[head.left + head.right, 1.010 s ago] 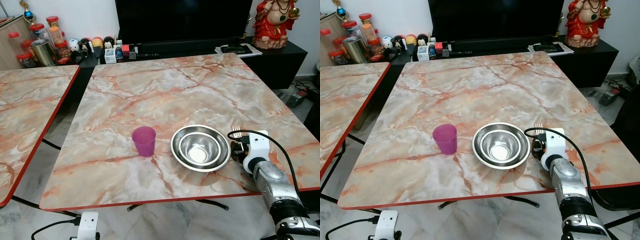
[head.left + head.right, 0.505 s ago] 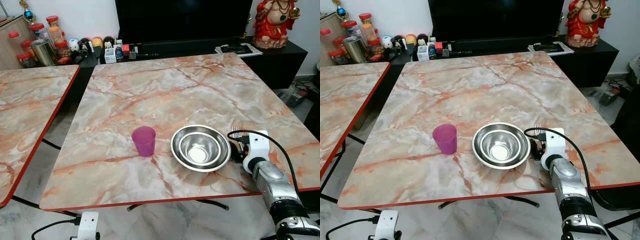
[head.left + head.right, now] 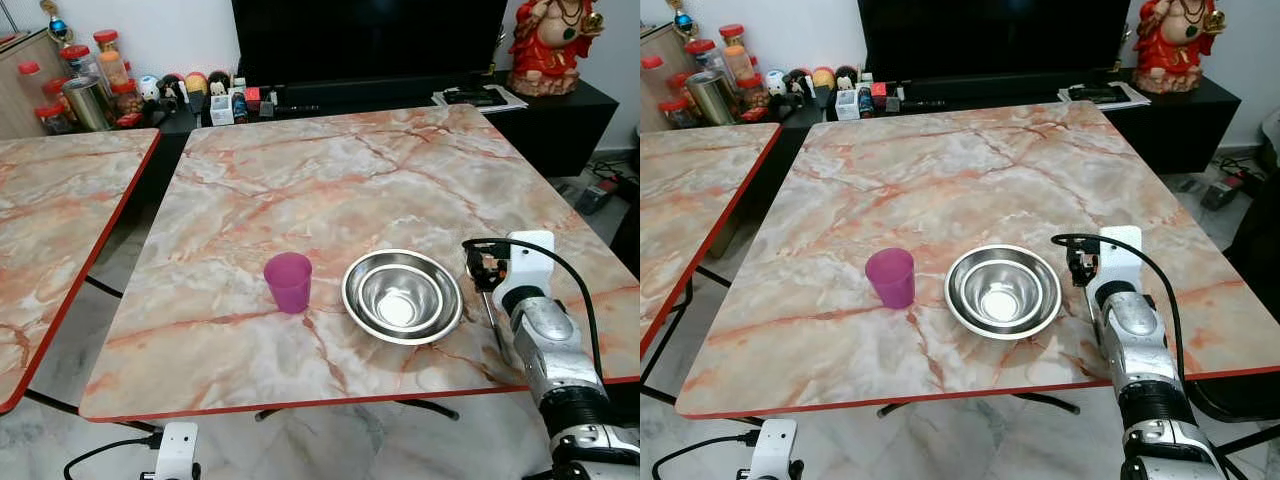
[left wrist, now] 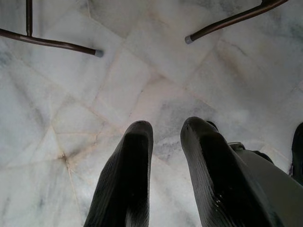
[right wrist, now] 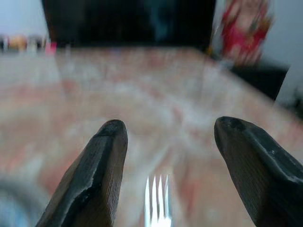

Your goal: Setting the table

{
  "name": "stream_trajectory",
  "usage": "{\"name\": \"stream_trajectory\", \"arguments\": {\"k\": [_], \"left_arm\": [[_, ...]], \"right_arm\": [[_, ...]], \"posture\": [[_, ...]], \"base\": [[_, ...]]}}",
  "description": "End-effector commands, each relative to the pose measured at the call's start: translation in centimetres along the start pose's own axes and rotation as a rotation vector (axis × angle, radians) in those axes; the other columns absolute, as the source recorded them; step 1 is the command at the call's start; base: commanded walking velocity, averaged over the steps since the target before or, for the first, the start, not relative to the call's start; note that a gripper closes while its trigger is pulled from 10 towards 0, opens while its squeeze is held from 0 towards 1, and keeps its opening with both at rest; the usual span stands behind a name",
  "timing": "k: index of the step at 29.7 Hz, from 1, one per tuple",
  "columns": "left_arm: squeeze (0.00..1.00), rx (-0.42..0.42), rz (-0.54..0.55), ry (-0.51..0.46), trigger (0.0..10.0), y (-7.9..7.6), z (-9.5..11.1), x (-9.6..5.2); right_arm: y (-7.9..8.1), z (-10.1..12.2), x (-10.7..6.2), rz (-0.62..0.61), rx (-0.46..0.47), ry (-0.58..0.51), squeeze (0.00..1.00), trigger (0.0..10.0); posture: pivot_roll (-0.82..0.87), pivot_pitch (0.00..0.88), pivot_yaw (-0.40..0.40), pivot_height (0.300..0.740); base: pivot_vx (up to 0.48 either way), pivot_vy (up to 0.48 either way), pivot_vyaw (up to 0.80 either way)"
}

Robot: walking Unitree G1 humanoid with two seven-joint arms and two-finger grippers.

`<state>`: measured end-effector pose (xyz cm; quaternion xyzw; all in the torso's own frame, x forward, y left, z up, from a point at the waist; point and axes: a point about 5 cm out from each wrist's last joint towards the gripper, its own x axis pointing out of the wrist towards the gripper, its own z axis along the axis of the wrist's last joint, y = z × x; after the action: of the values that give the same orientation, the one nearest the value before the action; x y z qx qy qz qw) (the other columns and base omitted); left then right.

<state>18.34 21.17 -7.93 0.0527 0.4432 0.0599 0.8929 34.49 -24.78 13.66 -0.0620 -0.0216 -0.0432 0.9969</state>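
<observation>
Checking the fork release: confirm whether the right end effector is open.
Yes: the right end effector has its fingers spread wide, with the fork lying free on the table.

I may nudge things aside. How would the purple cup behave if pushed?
The purple cup looks like thin plastic, so probably light and quick to slide on the glossy marble table. It stands upright and is taller than wide, so a high push might tip it.

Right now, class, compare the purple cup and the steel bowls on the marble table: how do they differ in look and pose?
The purple cup is matte, coloured and taller than it is wide; the steel bowls are shiny, silver, low and wide. The cup stands alone, while the bowls are nested, a smaller one inside a larger. The cup sits to the left of the bowls, which lie nearer the right gripper. Both stand upright, mouths up, near the table's front edge.
</observation>
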Motion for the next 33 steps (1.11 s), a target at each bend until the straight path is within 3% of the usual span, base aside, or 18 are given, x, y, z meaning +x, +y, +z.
{"name": "stream_trajectory", "arguments": {"k": [1,6,10,13,16,25,33], "left_arm": [[0.0,-0.003,0.008,-0.009,10.0,0.2,0.3,0.0],[0.0,-0.002,0.034,-0.032,10.0,0.5,0.7,0.1],[0.0,-0.022,0.041,-0.035,10.0,0.6,0.8,0.1],[0.0,-0.027,0.042,-0.033,10.0,0.6,0.7,0.1],[0.0,-0.03,0.042,-0.032,10.0,0.5,0.7,0.1],[0.0,-0.038,0.043,-0.029,10.0,0.4,0.6,0.1],[0.0,-0.037,0.044,-0.029,10.0,0.4,0.5,0.1]], "right_arm": [[0.4,2.9,0.4,-0.017,0.039,-0.152,0.0,10.0],[2.9,4.8,0.1,0.047,0.058,-0.27,0.0,10.0],[4.9,4.9,-0.1,0.085,0.116,-0.287,0.0,10.0],[7.2,4.7,-0.5,0.134,0.169,-0.278,0.0,10.0],[8.3,4.6,-0.6,0.157,0.19,-0.268,0.0,10.0],[9.8,5.8,-0.1,0.181,0.224,-0.29,0.0,10.0],[10.2,5.9,-0.1,0.19,0.218,-0.293,0.0,10.0]], "posture": [[-0.06,0.0,0.061,0.74],[-0.06,0.0,0.061,0.74],[-0.06,0.0,0.06,0.74],[-0.06,0.0,0.061,0.74],[-0.06,0.0,0.059,0.74],[-0.06,0.0,0.053,0.74],[-0.06,0.0,0.053,0.74]], "base": [[0.0,0.0,0.0],[0.0,0.0,0.0],[0.0,0.0,0.0],[0.0,0.417,0.0],[0.0,0.48,0.0],[0.0,0.48,0.0],[0.0,0.48,0.0]]}}
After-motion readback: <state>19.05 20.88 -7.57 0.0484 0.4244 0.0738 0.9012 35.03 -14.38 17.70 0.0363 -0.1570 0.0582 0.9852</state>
